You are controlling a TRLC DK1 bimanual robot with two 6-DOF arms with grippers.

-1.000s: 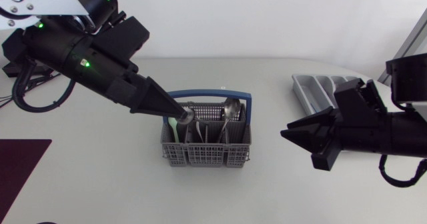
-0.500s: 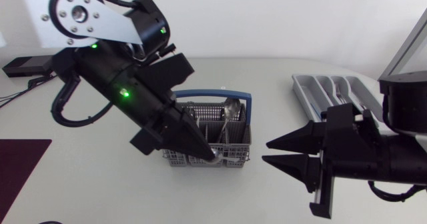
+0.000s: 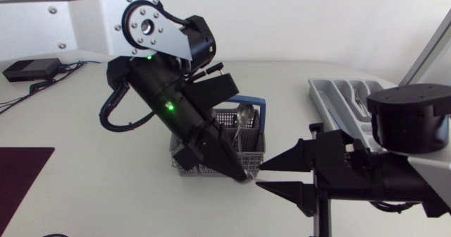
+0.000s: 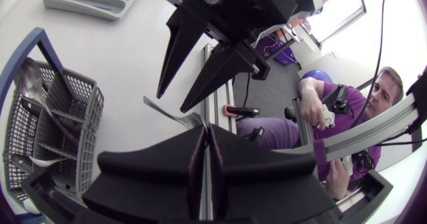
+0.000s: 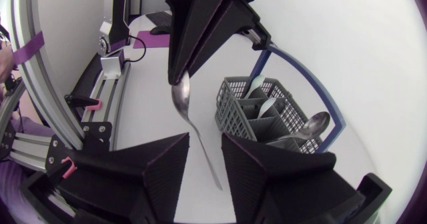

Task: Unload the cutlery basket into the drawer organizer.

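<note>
Head view: my left hand (image 3: 239, 172) is down at the front of the cutlery basket (image 3: 248, 144). My right hand (image 3: 259, 177) is spread open right at its tip, with the drawer organizer (image 3: 337, 96) behind it.

Left wrist view: left hand clenched on a spoon (image 4: 168, 111).

Right wrist view: the spoon's handle hangs between my right fingers (image 5: 263, 161), and they aren't gripping it.
</note>
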